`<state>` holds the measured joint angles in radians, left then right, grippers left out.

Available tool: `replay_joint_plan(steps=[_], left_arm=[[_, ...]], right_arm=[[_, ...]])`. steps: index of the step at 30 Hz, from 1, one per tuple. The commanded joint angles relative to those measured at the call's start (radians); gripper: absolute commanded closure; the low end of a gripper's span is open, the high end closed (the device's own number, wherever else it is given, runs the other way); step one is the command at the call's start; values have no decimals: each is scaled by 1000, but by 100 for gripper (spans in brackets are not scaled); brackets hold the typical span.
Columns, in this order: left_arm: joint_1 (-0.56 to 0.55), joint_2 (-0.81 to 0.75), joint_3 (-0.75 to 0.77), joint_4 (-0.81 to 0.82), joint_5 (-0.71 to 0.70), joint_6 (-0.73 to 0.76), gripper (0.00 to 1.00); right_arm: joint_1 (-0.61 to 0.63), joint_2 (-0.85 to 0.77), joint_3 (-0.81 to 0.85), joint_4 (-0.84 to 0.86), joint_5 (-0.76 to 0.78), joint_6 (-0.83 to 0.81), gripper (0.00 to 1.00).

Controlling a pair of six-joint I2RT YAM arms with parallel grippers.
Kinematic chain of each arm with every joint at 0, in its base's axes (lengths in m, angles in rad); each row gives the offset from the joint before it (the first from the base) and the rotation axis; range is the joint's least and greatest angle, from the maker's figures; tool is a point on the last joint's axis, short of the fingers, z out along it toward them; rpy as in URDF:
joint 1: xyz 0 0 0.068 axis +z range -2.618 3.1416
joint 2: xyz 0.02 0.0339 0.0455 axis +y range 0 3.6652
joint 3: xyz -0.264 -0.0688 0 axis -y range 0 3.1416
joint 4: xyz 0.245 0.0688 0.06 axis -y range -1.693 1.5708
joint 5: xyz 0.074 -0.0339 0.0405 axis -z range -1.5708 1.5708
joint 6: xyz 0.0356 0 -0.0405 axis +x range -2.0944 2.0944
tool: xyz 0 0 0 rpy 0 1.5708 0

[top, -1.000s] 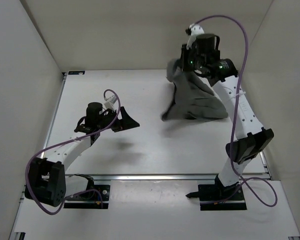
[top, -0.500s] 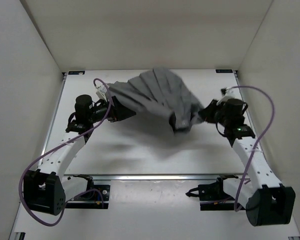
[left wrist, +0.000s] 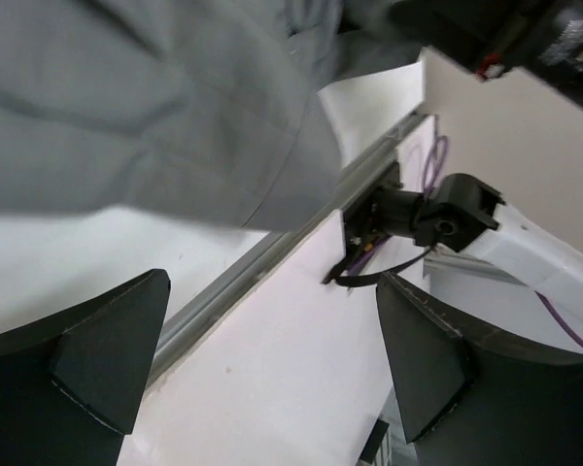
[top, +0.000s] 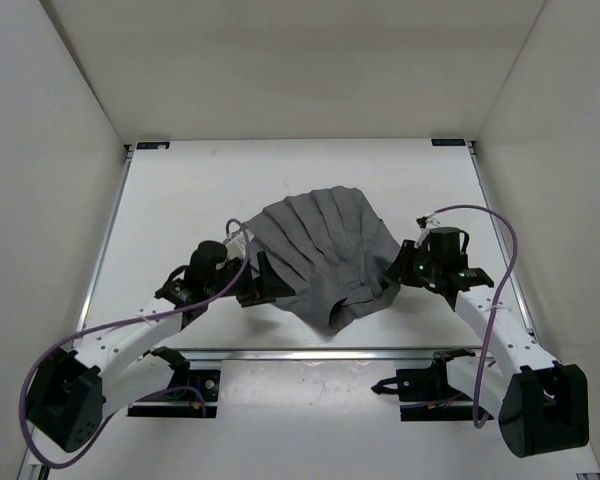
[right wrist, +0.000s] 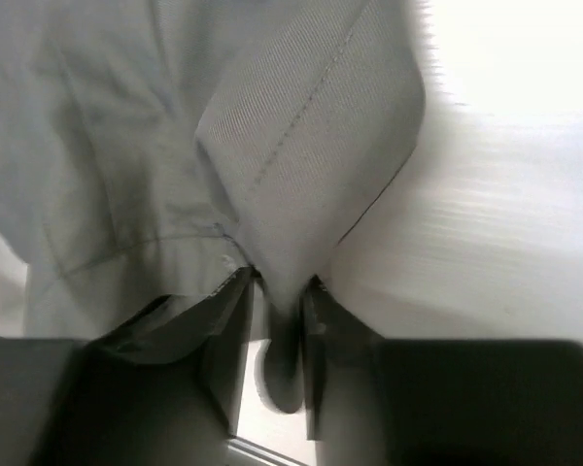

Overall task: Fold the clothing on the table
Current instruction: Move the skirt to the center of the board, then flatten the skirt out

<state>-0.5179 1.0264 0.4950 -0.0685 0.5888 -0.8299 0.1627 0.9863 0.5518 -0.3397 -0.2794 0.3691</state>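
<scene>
The grey clothing (top: 320,245) lies spread with fan-like pleats on the white table (top: 180,200), its lower edge rumpled near the front rail. My right gripper (top: 393,270) is at its right edge. In the right wrist view the narrow jaws of my right gripper (right wrist: 277,286) hold a fold of the clothing (right wrist: 175,126) between them. My left gripper (top: 260,282) sits at the garment's left edge. The left wrist view has the left gripper (left wrist: 272,291) wide open with nothing between its fingers and the clothing (left wrist: 155,107) just beyond them.
The silver rail (top: 330,352) runs along the table's front edge, close to the garment's lower corner, and shows as the rail (left wrist: 262,262) under the left fingers. White walls enclose the table on three sides. The right arm's base mount (left wrist: 418,214) is visible past the rail.
The right arm carried the clothing from the far right corner to the centre and lowered it; it now lies spread out. The left arm moved in to the garment's left edge.
</scene>
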Motion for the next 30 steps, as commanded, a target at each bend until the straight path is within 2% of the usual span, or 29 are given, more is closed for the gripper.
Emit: replay_joint_plan(steps=[1,2,3,4,7,9,12,14,16,20,24,25,27,29,30], left_arm=[[-75,-90,-85,-33,-190,-153,2],[-100,-113,-111,-34,-232,-181,1],[-105,-121,-119,-43,-260,-192,1],[-122,-111,-133,-37,-276,-198,2],[-165,-53,-125,28,-286,-216,1],[-208,19,-52,30,-317,-186,1],[-211,171,96,-6,-307,-108,1],[-220,285,213,-65,-342,-51,1],[-228,364,382,-163,-365,26,2],[-255,550,579,-299,-402,101,2],[-307,676,668,-332,-415,133,7],[-324,690,677,-344,-426,130,9],[-343,747,694,-369,-440,146,16],[-356,782,726,-433,-477,170,21],[-381,799,732,-470,-507,176,29]], right_arm=[[-38,-43,63,-87,66,-74,75],[-48,-50,79,-113,72,-99,54],[-69,-70,82,-145,100,-119,37],[-89,-89,101,-174,114,-139,27],[-161,-123,144,-199,88,-182,16],[-202,-129,152,-187,56,-184,14],[-169,-100,134,-145,62,-173,14],[-103,-74,141,-147,80,-161,15],[-66,-38,152,-137,83,-159,17],[1,9,154,-84,120,-170,20],[-18,110,145,-58,120,-205,36],[-25,139,148,-64,115,-219,43],[-37,167,151,-74,117,-232,49],[-45,180,149,-64,108,-242,59],[-51,178,143,-59,102,-242,66]])
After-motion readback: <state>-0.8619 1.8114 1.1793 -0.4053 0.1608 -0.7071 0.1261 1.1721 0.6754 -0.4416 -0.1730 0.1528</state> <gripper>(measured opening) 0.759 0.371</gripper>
